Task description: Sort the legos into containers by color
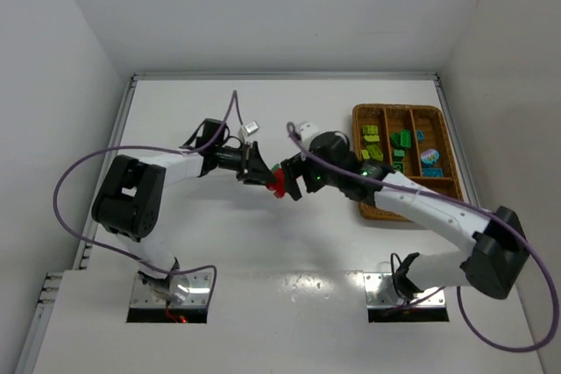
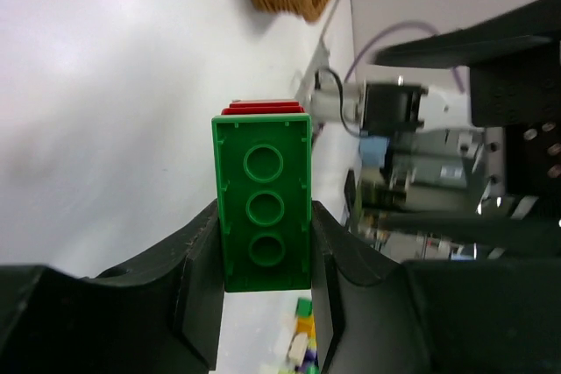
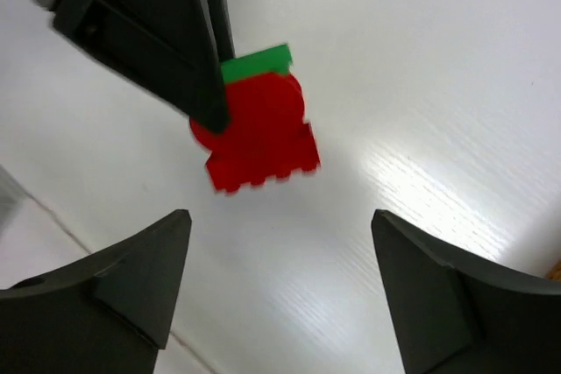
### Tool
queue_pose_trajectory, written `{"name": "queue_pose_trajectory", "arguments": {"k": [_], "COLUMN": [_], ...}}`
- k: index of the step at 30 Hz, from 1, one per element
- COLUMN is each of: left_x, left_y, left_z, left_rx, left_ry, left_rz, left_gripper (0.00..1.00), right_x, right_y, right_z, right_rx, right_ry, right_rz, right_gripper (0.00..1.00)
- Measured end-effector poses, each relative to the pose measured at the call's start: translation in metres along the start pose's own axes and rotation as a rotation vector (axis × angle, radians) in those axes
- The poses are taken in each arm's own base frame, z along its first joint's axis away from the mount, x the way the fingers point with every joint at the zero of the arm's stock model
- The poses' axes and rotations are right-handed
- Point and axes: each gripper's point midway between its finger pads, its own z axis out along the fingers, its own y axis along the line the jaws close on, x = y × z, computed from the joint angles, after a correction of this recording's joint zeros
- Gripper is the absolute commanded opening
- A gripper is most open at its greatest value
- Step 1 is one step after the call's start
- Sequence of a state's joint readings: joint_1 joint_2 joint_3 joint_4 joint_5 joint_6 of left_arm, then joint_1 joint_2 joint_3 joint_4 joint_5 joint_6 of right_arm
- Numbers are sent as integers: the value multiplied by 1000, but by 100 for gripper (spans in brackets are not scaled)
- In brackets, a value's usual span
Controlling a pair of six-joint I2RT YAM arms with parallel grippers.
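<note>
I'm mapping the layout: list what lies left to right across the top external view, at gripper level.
Left gripper → red-and-green brick stack it holds → right gripper → wicker tray.

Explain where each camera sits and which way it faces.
Top external: above, behind the bases, facing down on the table, left arm, right arm, wicker tray.
Left wrist: on the left arm, facing along the left jaws, shut on the green brick.
Right wrist: on the right arm, facing down between the open right jaws at the red brick.
Shared: both wrist views show these two bricks.
</note>
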State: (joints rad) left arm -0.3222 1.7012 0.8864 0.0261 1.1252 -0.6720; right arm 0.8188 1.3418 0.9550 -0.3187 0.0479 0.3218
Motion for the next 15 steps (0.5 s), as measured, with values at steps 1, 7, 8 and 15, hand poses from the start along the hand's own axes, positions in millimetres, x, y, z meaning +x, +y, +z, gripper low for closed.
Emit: {"name": "queue_pose_trajectory", "arguments": {"k": [1, 7, 8, 15], "left_x": [-7, -39, -42, -51], "left_y": [2, -18, -26, -56], "left_z": [-7, -38, -40, -47], "left_rx": [-6, 8, 20, 86], "left_ry": [-29, -176, -189, -226], "left_rz": [-9, 46, 70, 135], "left_gripper": [0, 0, 0, 0], "right_x": [-9, -30, -26, -14], "right_y": [-4, -20, -17, 18], "right_z": [-8, -28, -24, 10], "right_rx": [-11, -172, -213, -482], "right_ry": [-42, -219, -214, -112], "right_rz": [40, 333, 372, 548], "right_gripper": [80, 82, 85, 89]}}
